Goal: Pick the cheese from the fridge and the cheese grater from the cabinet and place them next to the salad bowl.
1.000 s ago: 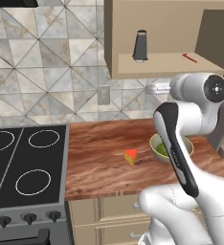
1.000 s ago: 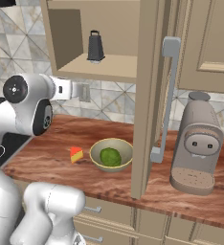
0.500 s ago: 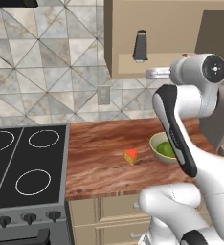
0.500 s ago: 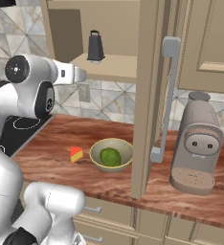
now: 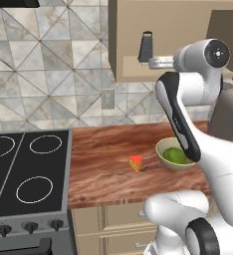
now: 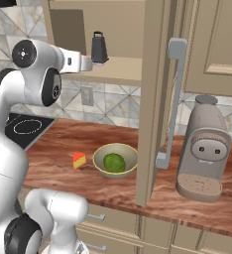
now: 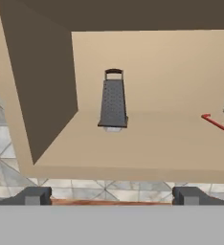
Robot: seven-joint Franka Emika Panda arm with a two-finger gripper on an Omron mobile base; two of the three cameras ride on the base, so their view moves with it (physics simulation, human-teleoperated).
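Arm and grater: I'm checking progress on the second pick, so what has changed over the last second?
The arm has swung upward, bringing the open tool from just below the cabinet shelf up to its level, now facing the cheese grater. Nothing was taken hold of or let go. The grater stays upright on the shelf; the cheese stays on the counter beside the salad bowl.

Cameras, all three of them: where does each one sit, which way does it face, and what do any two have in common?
Left base view: behind the arm's left, looking forward and down at stovetop, counter, cheese, salad bowl; the white arm rises at right.
Right base view: behind the arm's right, facing open cabinet, coffee machine; arm at left.
Hand view: on the hand, facing into the cabinet at the cheese grater; open fingers below.
Shared: the grater appears in all three.
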